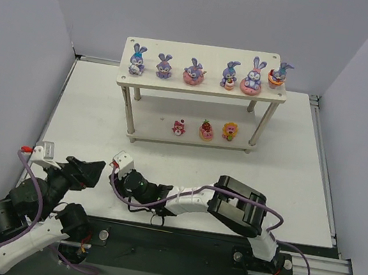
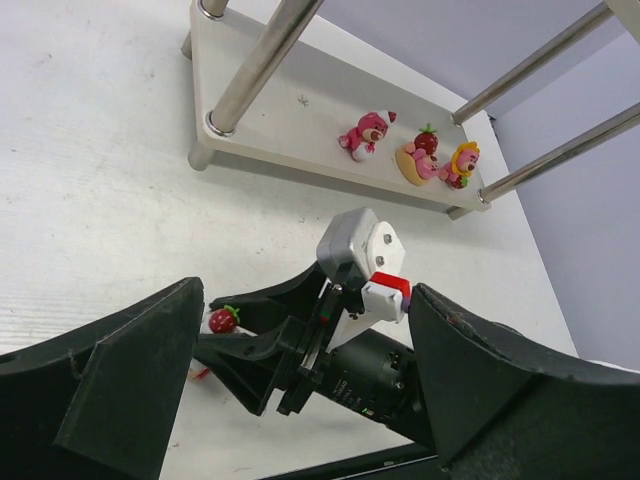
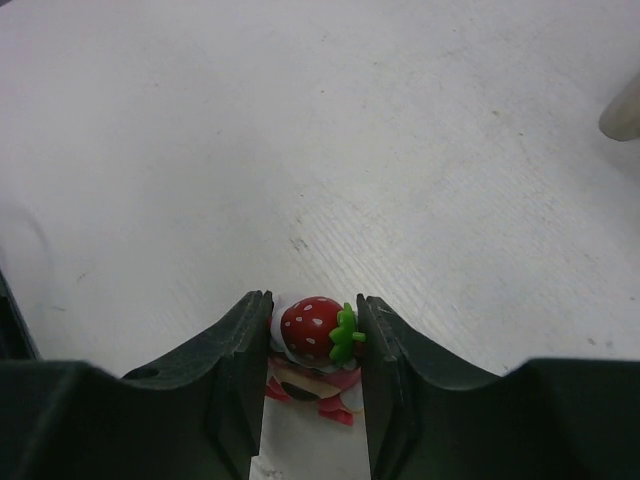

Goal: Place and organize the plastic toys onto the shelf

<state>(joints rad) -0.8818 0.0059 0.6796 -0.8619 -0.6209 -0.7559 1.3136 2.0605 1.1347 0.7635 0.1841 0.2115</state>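
The shelf stands at the far middle of the table. Six purple bunnies stand in a row on its top board. Three pink bear figures stand on its lower board, also in the left wrist view. My right gripper reaches left across the near table and is shut on a red strawberry-topped pink bear figure, low over the table; this figure also shows in the left wrist view. My left gripper is open and empty, its fingers left of and above the right gripper.
Grey walls close in the table on the left, back and right. The shelf's thin legs stand on the white tabletop. The two arms crowd together at the near left, by the dark front rail.
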